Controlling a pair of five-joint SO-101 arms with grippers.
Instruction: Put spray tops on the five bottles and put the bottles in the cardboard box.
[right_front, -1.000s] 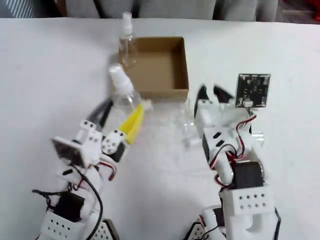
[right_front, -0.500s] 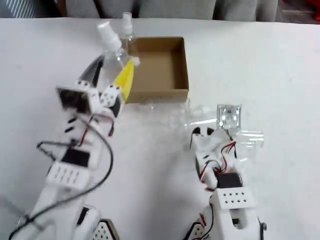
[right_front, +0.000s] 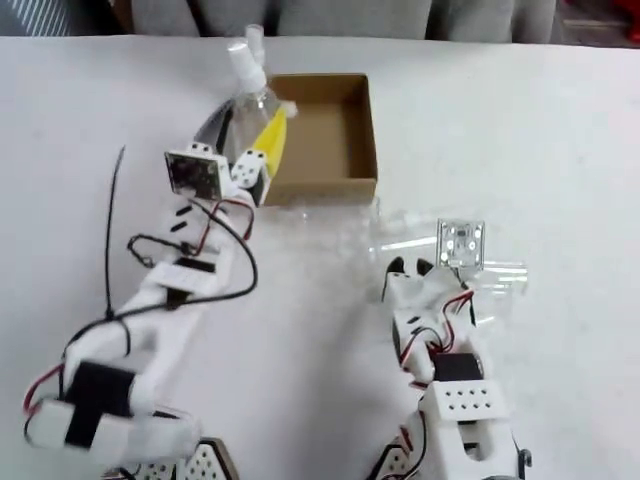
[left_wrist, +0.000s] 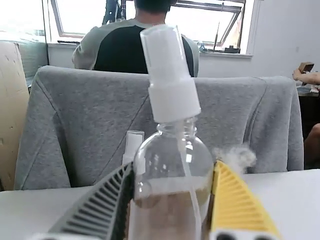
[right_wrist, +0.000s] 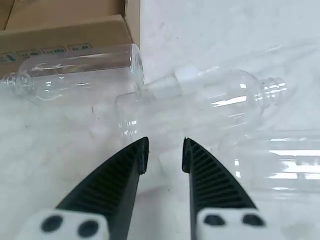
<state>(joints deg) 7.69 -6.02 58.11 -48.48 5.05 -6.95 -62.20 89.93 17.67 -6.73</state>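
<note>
My left gripper (right_front: 255, 108) is shut on a clear bottle (right_front: 252, 102) with a white spray top (right_front: 243, 60), held upright over the left edge of the cardboard box (right_front: 325, 187). In the left wrist view the bottle (left_wrist: 170, 185) sits between the grey and yellow fingers. A second capped bottle (right_front: 254, 38) stands just behind it. My right gripper (right_wrist: 165, 152) hovers narrowly open, holding nothing, over the table near several clear bottles lying on their sides (right_wrist: 210, 97). One uncapped bottle (right_wrist: 75, 70) lies against the box wall (right_wrist: 65, 25).
The box is open-topped and has a capped bottle standing inside. Loose clear bottles (right_front: 480, 270) lie scattered right of the right gripper (right_front: 407, 267). A small white piece (right_wrist: 186, 74) rests against the lying bottles. Bare white table spreads to the left and far right.
The left arm carried the capped bottle from in front of the box up to the box's left edge. The right arm drew back toward the near side and narrowed its fingers.
</note>
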